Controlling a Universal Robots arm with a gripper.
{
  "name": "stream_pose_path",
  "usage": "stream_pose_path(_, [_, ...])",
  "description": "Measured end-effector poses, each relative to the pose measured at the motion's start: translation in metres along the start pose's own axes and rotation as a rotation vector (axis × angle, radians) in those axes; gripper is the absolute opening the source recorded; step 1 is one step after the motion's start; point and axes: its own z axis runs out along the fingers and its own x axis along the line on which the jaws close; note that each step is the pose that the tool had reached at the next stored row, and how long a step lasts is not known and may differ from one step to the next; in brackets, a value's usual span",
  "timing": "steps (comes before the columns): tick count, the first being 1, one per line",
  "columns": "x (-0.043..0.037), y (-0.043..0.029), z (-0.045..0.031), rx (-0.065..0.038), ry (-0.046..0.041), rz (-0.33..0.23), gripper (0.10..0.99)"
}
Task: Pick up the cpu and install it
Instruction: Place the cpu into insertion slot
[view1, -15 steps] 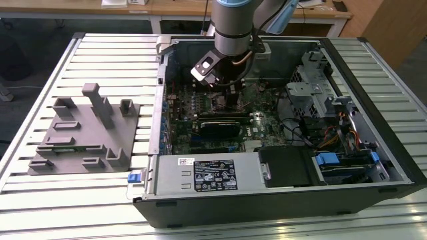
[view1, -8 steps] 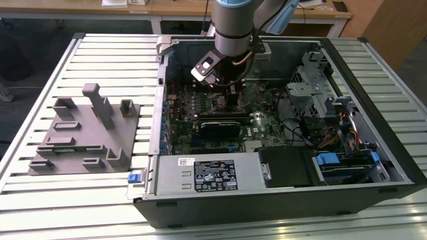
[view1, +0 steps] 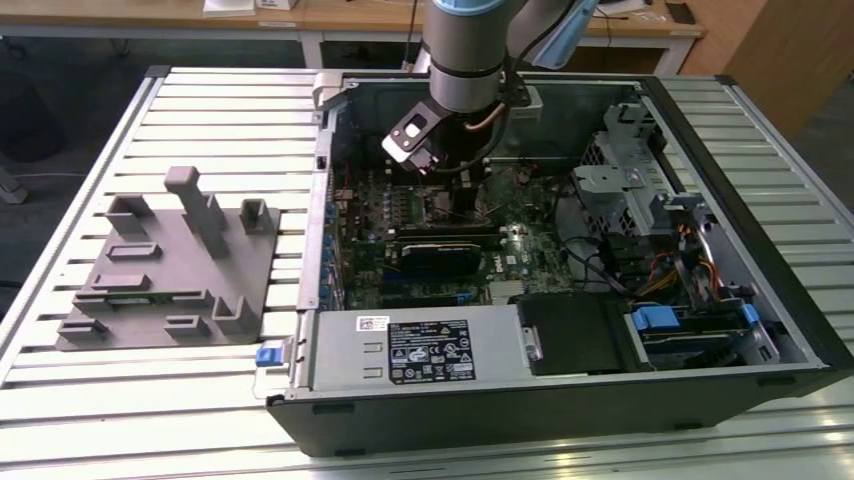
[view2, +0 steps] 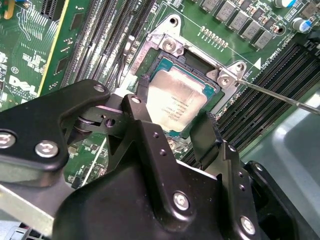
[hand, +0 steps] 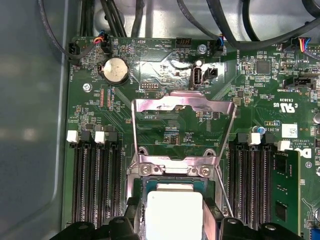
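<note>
Slatted metal table with an open pc case lying on it toward the exterior view's right edge, and a grey plastic holder near the opposite edge. The arm comes straight down into the case over the motherboard, wrist vertical. In the second wrist view the gripper is open, with its black fingers around two opposite edges of the cpu. The cpu sits right in the socket opening, with the metal load plate flipped up and the thin lever swung out. Can't tell if the chip is fully seated or a hair above. In the first wrist view the cpu's near edge is cut off by the frame.
</note>
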Motion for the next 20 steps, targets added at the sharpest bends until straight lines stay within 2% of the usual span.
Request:
stream_pose_path(4, [0.0, 0.0, 0.0, 0.0, -0.0002, 0.0, 0.616])
stream_pose_path(5, [0.0, 0.0, -0.0001, 0.0, -0.0004, 0.0, 0.675])
stream_pose_path(7, [0.0, 0.0, -0.0011, 0.0, -0.0004, 0.0, 0.675])
stream_pose_path(10, [0.0, 0.0002, -0.0048, 0.0, 0.0, 0.0, 0.675])
stream_pose_path(12, [0.0001, 0.0004, -0.0088, 0.0, 0.0037, 0.0, 0.675])
stream_pose_path(13, [0.0001, 0.0004, -0.0107, 0.0, 0.0047, 0.0, 0.663])
stream_pose_path(14, [0.0001, 0.0005, -0.0122, 0.0, 0.0048, 0.0, 0.6])
stream_pose_path(15, [0.0001, 0.0006, -0.0133, 0.0, 0.0048, 0.0, 0.6])
stream_pose_path(16, [0.0001, 0.0006, -0.0139, 0.0, 0.0048, 0.0, 0.537])
stream_pose_path(17, [0.0001, 0.0006, -0.0142, 0.0, 0.0048, 0.0, 0.537])
stream_pose_path(19, [0.0001, 0.0007, -0.0148, 0.0, 0.0049, 0.0, 0.424])
stream_pose_path(20, [0.0001, 0.0007, -0.0151, 0.0, 0.0049, 0.0, 0.424])
